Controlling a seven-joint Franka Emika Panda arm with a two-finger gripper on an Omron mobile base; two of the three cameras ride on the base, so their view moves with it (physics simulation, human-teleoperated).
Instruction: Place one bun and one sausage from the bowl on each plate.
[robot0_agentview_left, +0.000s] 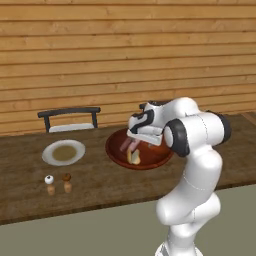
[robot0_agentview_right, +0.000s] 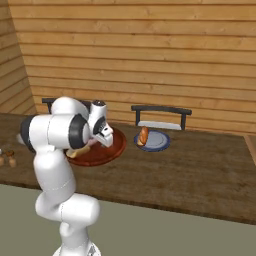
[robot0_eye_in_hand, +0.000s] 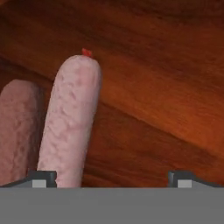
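Left base view, left to right. Two small shakers (robot0_agentview_left: 58, 184) stand side by side on the wooden table (robot0_agentview_left: 30, 200), at about 7 o'clock from the pale plate (robot0_agentview_left: 63, 152). That plate has a tan centre and carries no food. A dark chair (robot0_agentview_left: 69, 119) stands behind it at 12 o'clock. The reddish-brown bowl (robot0_agentview_left: 117, 154) sits to the plate's 3 o'clock, well apart from it. In the bowl lie a pale bun (robot0_agentview_left: 133, 157) and a pink sausage (robot0_agentview_left: 125, 145), partly covered by the arm's wrist. The gripper (robot0_agentview_left: 134, 143) hangs over the bowl's middle, pointing down.

Right base view. The bowl (robot0_agentview_right: 112, 150) is half hidden behind the arm's elbow; a bun (robot0_agentview_right: 77, 152) shows at its left edge. At the bowl's 3 o'clock, just beside it, sits the bluish plate (robot0_agentview_right: 159, 145) with a bun (robot0_agentview_right: 144, 135) resting on its left part. A second chair (robot0_agentview_right: 161, 116) stands behind that plate.

Hand view. The fingertips (robot0_eye_in_hand: 43, 178) sit at the far left and far right of the lower edge, so the jaws are spread wide and grip nothing. A pink sausage (robot0_eye_in_hand: 72, 122) runs lengthwise from 6 toward 12 o'clock, just inside the left fingertip. A second pinkish piece (robot0_eye_in_hand: 17, 131) lies beside it at 9 o'clock; whether they touch I cannot tell. The bowl floor (robot0_eye_in_hand: 166, 87) lies beneath.
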